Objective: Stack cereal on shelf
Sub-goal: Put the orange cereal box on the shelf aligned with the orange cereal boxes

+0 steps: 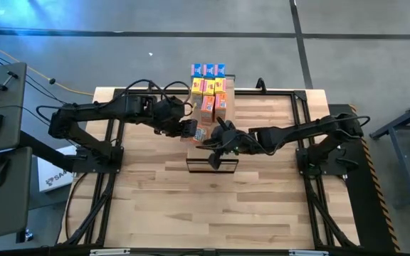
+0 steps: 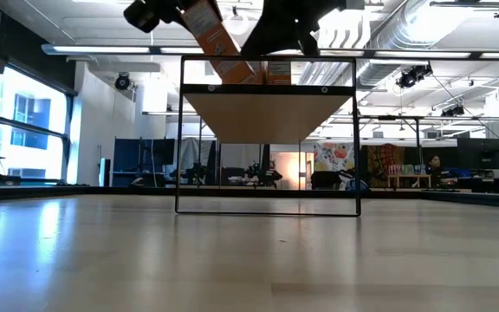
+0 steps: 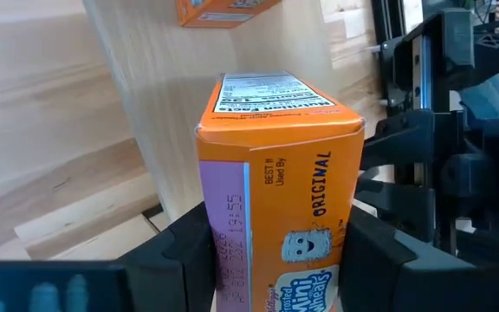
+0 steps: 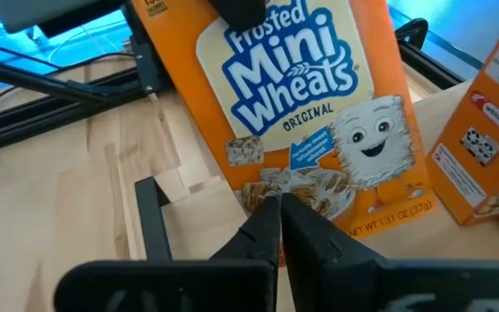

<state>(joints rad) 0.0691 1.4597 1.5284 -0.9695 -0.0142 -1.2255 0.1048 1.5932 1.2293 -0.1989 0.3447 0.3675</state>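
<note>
Currently the left gripper (image 1: 188, 129) holds an orange Frosted Mini Wheats box (image 3: 275, 199) clamped between its two fingers (image 3: 184, 251), jaws part open around the box's width. Box sits above the near-left part of the shelf (image 1: 212, 165), at about mid tabletop (image 1: 148, 206). In the low view the box (image 2: 215, 39) leans tilted over the shelf's top plank (image 2: 267, 108), lower end at or just above it; contact cannot be told.

Right gripper (image 4: 280, 227) is fully closed, holding nothing, fingertips pressed together right at the printed front face of the held box (image 4: 310, 113). From above, the right gripper (image 1: 216, 142) is over the shelf, just right of the left one.

Other cereal boxes (image 1: 209, 89) stand in a cluster on the far part of the shelf: blue ones farthest, yellow next, orange-red nearest. One orange box (image 4: 483, 130) stands just beside the held one in the right wrist view, apart from it. Near end of the shelf is bare plank with a dark end frame.
</note>
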